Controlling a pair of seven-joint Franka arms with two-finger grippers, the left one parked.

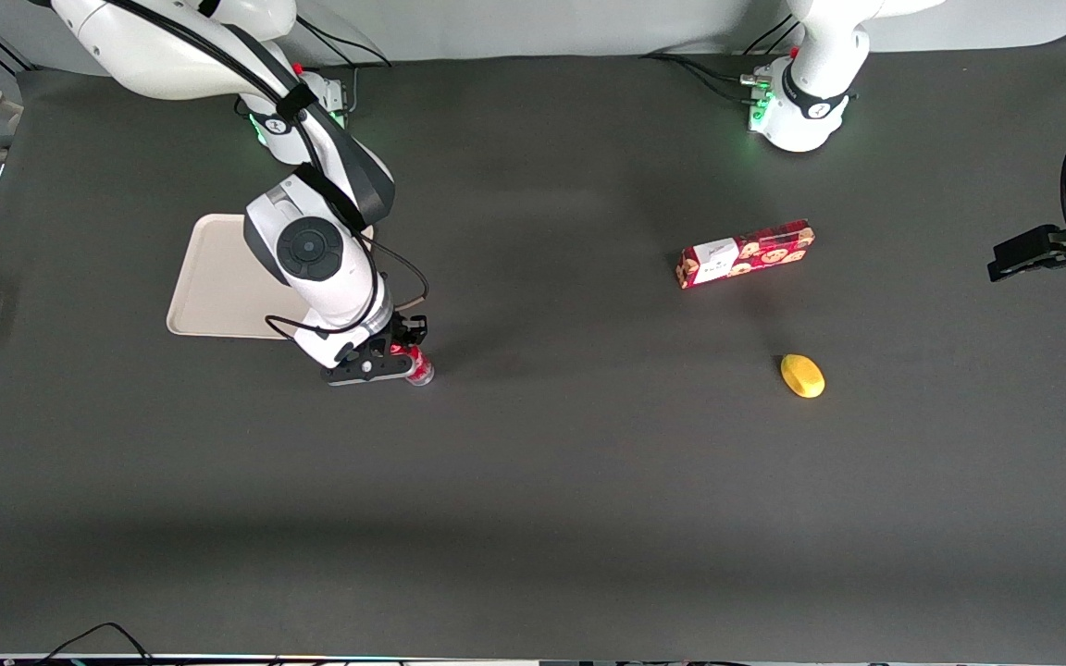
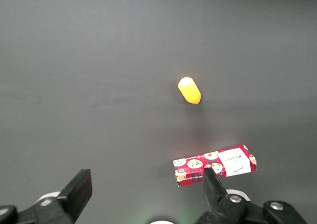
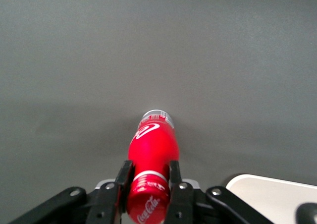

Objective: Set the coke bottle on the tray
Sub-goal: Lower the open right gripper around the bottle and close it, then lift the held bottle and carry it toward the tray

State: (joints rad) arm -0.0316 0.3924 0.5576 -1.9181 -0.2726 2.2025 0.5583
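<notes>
The coke bottle [image 3: 151, 149], red with a white script logo and a red cap, hangs upright between my fingers [image 3: 124, 177], which press on its neck just under the cap. In the front view the gripper [image 1: 402, 356] holds the bottle [image 1: 418, 368] over the dark mat, a little nearer the front camera than the beige tray [image 1: 218, 277]. My arm hides part of the tray. A rounded corner of the tray [image 3: 277, 194] shows in the right wrist view beside the gripper.
A long red cookie box [image 1: 744, 253] and a yellow lemon-like object [image 1: 802, 376] lie toward the parked arm's end of the table; both also show in the left wrist view, the box [image 2: 215, 166] and the yellow object [image 2: 189, 90]. The parked arm's black gripper hangs at that table end.
</notes>
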